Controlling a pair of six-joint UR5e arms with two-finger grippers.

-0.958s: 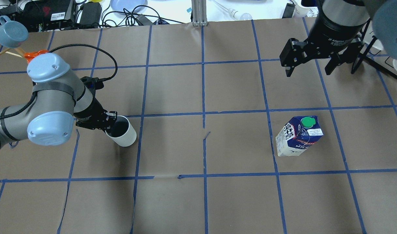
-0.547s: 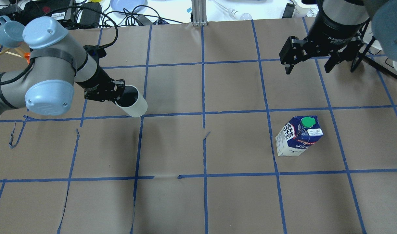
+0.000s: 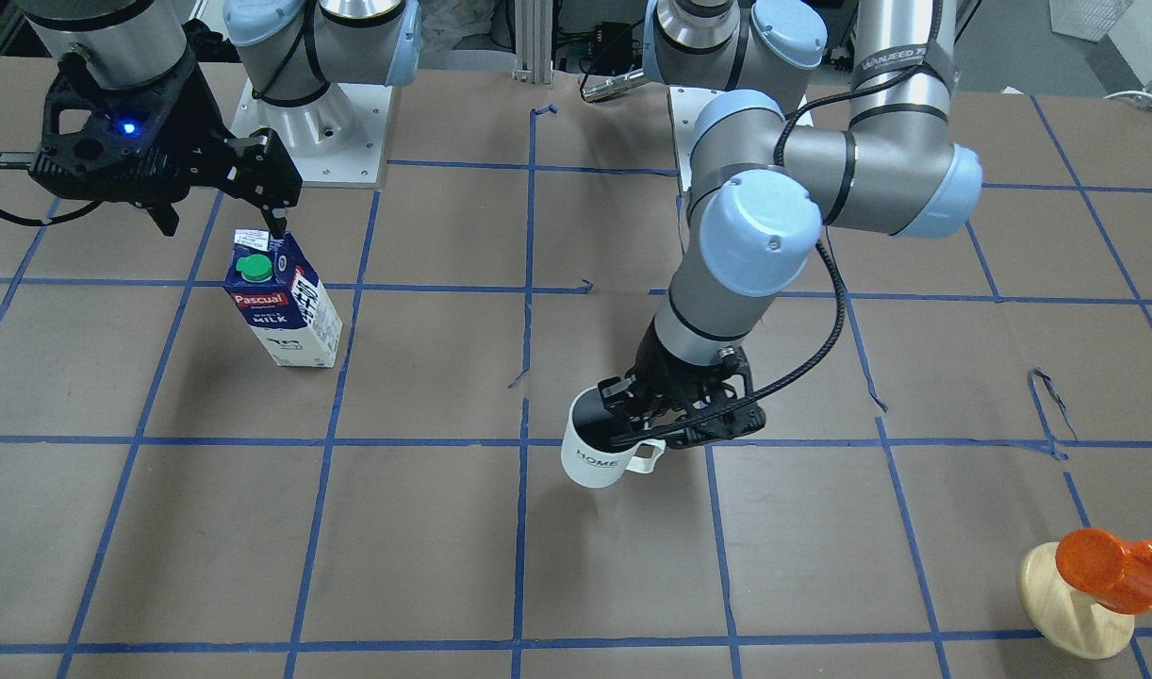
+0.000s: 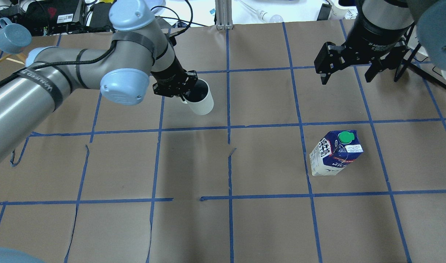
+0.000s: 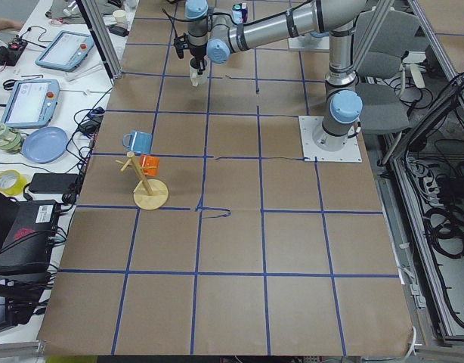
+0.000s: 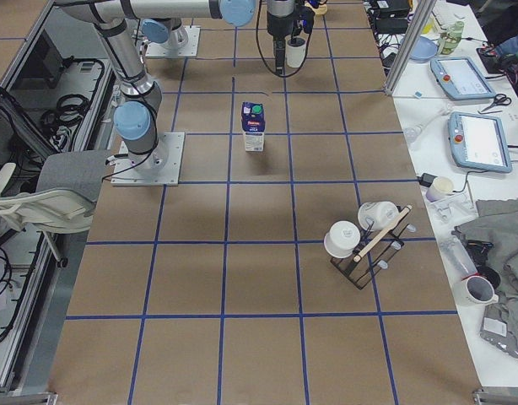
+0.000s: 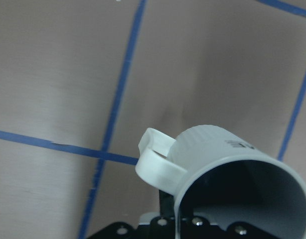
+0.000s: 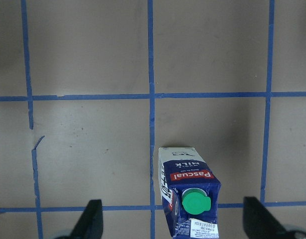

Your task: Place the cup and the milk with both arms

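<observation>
The white cup [image 4: 200, 100] with a dark inside hangs in my left gripper [image 4: 182, 92], which is shut on its rim by the handle. In the front view the cup [image 3: 597, 451] is held a little above the table, near the middle, with "HOME" facing the camera. The left wrist view shows the cup [image 7: 228, 169] close up over blue tape lines. The milk carton [image 4: 336, 153] stands upright on the right side. My right gripper [image 4: 346, 77] is open and empty, high above the table beyond the carton. In the right wrist view the carton [image 8: 189, 189] shows between its fingers [image 8: 91, 219].
An orange cup on a round wooden stand [image 3: 1094, 580] stands at the far left corner, with a blue mug [image 4: 11, 36] on it. A rack with white mugs [image 6: 364, 240] stands at the right end. Cables and gear [image 4: 99, 12] line the far edge.
My left arm has carried the cup away from the robot and rightwards, from the left side to near the table's middle. The right gripper and the milk have hardly moved.
</observation>
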